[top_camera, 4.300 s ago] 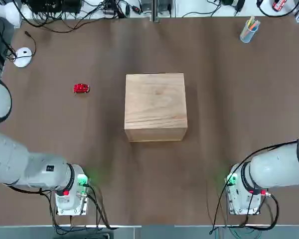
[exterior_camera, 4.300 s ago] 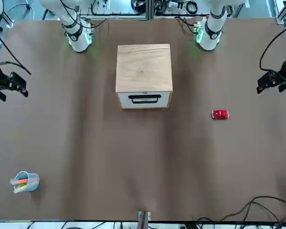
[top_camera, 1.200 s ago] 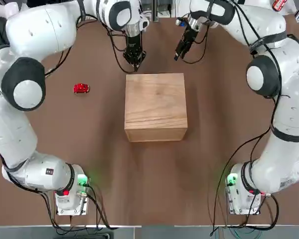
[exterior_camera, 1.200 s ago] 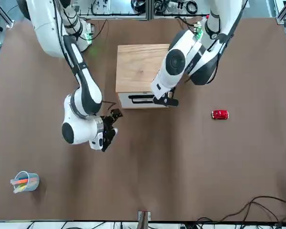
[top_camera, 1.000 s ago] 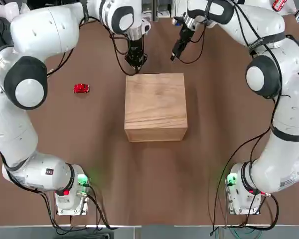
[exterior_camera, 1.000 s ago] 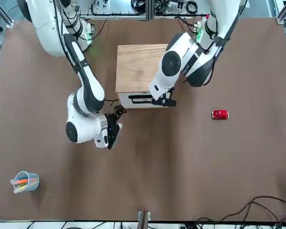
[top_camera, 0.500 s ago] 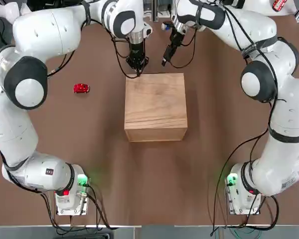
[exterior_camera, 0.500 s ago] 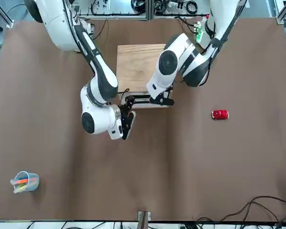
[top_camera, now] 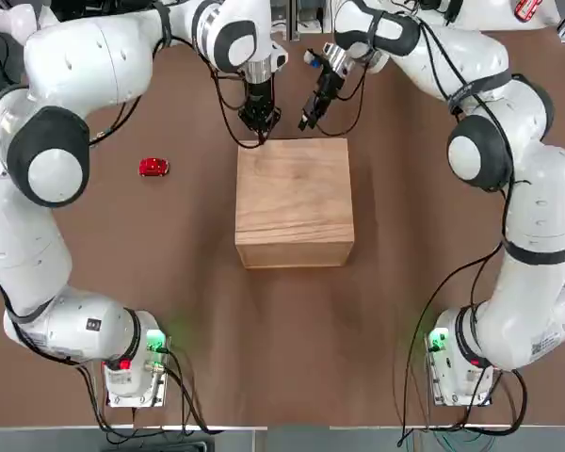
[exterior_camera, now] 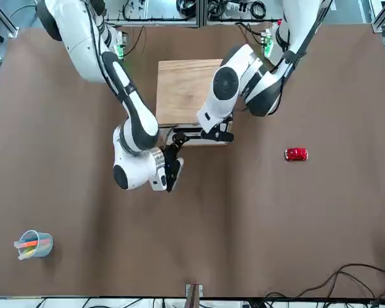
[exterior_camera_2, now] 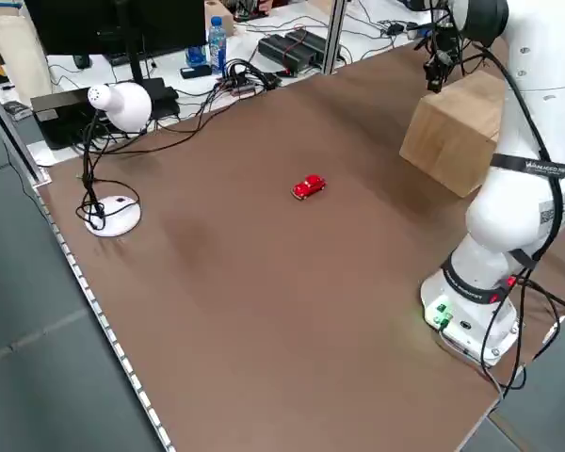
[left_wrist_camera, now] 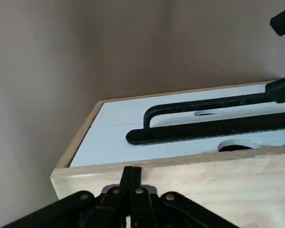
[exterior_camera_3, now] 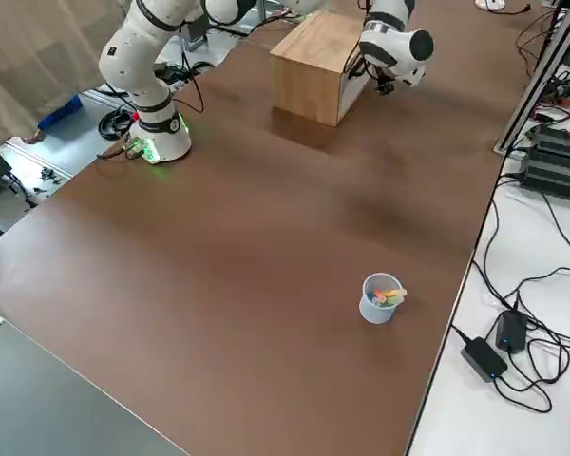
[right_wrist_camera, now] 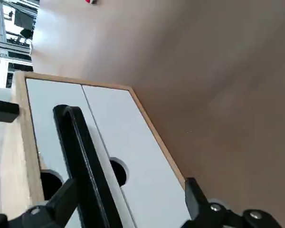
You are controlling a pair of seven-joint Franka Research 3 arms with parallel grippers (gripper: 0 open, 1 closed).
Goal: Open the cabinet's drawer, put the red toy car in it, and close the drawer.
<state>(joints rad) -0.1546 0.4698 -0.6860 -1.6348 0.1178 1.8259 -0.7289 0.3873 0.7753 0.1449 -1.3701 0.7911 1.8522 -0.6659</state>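
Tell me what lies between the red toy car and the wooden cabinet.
Only bare brown tabletop separates the red toy car from the wooden cabinet; the top view shows that stretch plainly.

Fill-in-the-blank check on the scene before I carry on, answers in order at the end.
The red toy car lies on the ____.
The left hand has its fingers ____.
The right hand has its fingers spread at the drawer's black ____.
The wooden cabinet has a drawer front coloured ____.

table; shut; handle; white
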